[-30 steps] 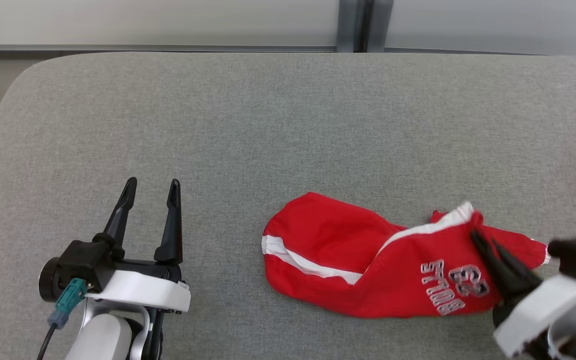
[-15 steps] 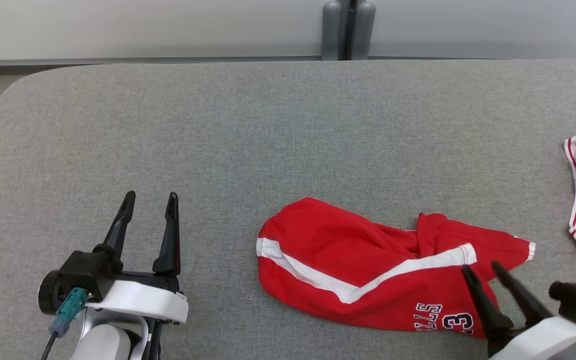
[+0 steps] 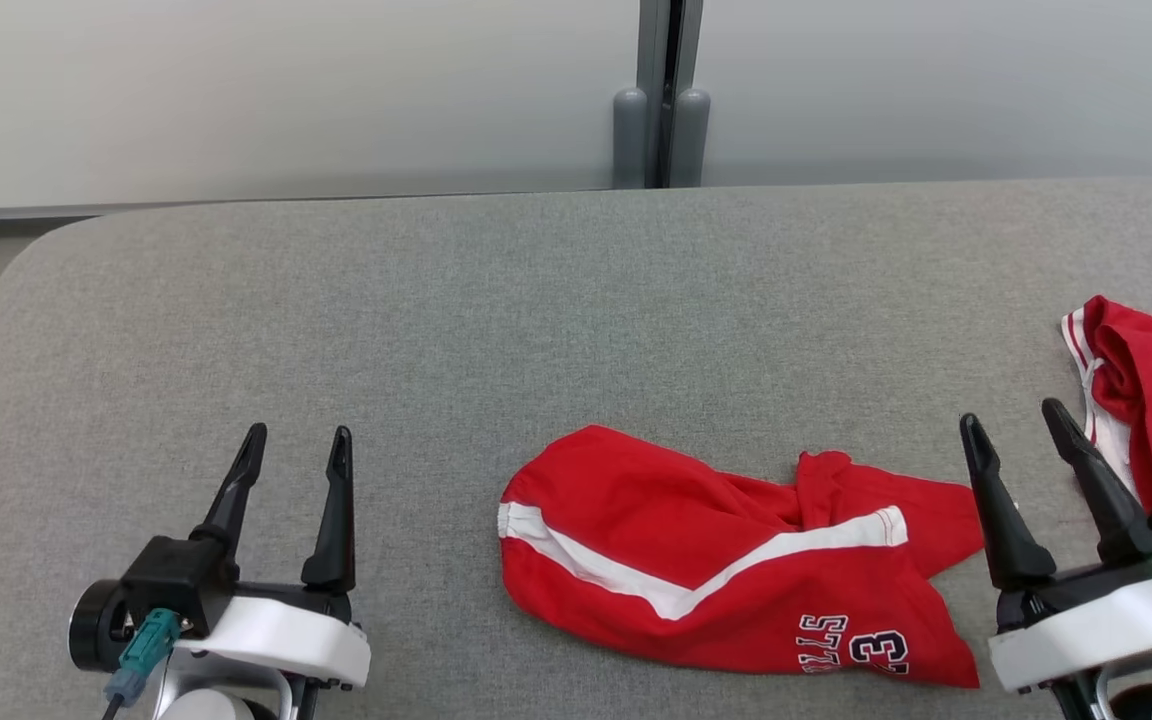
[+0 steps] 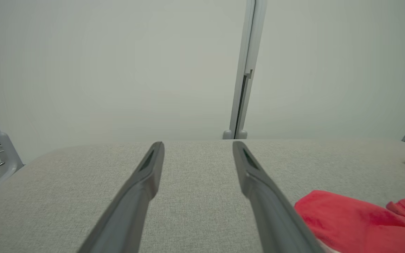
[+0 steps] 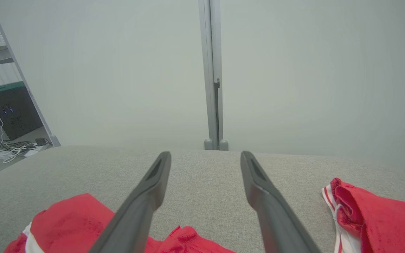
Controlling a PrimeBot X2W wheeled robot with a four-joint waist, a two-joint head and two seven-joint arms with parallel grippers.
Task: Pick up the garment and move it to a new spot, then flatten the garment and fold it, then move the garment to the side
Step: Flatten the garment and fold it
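A red garment [image 3: 726, 560] with a white stripe and printed lettering lies crumpled on the grey padded table [image 3: 536, 300], near its front edge, right of centre. It also shows in the left wrist view [image 4: 357, 218] and in the right wrist view [image 5: 65, 221]. My right gripper [image 3: 1016, 425] is open just to the right of the garment, not touching it, with nothing between its fingers. My left gripper [image 3: 296, 450] is open at the lower left, well apart from the garment.
A second red and white garment [image 3: 1146, 390] lies at the table's right edge, close to my right gripper; it shows too in the right wrist view [image 5: 374, 214]. A grey wall with a vertical post [image 3: 661, 95] runs behind the table.
My right gripper let go of the garment, opened and rose. The garment's lifted end dropped flat onto the table. The head camera tilted up, showing more wall.
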